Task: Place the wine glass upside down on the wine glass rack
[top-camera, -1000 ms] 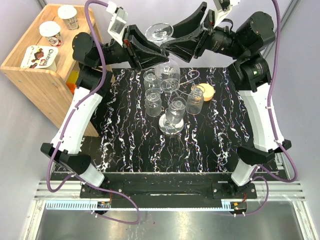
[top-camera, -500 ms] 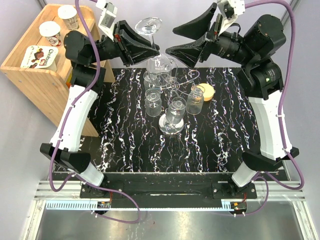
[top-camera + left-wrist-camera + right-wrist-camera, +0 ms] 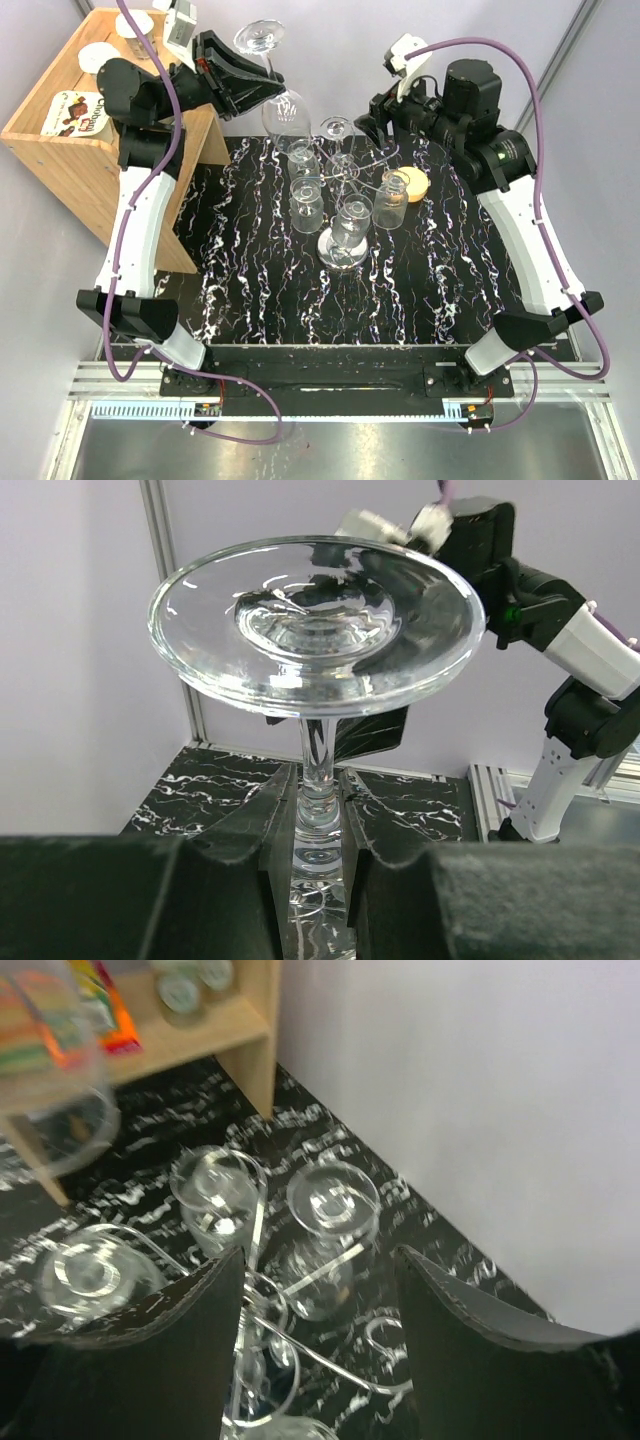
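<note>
My left gripper (image 3: pixel 262 84) is shut on the stem of a clear wine glass (image 3: pixel 283 112) and holds it high over the table's far left. The glass's foot (image 3: pixel 258 38) is up and its bowl is down. In the left wrist view the stem (image 3: pixel 318 765) is pinched between my fingers, with the round foot (image 3: pixel 315 620) above. The chrome wine glass rack (image 3: pixel 342 252) stands mid-table with several glasses hanging from it. My right gripper (image 3: pixel 374 124) is open and empty above the rack's far side. Its wrist view shows the wire arms (image 3: pixel 345 1345) and a hung glass (image 3: pixel 333 1203) below.
A wooden shelf (image 3: pixel 85 135) with yogurt cups (image 3: pixel 100 62) stands at the far left, close to my left arm. A yellow round object (image 3: pixel 415 182) sits to the right of the rack.
My right gripper has come away from the glass and swung right and down toward the rack. My left gripper has carried the glass left and farther back.
</note>
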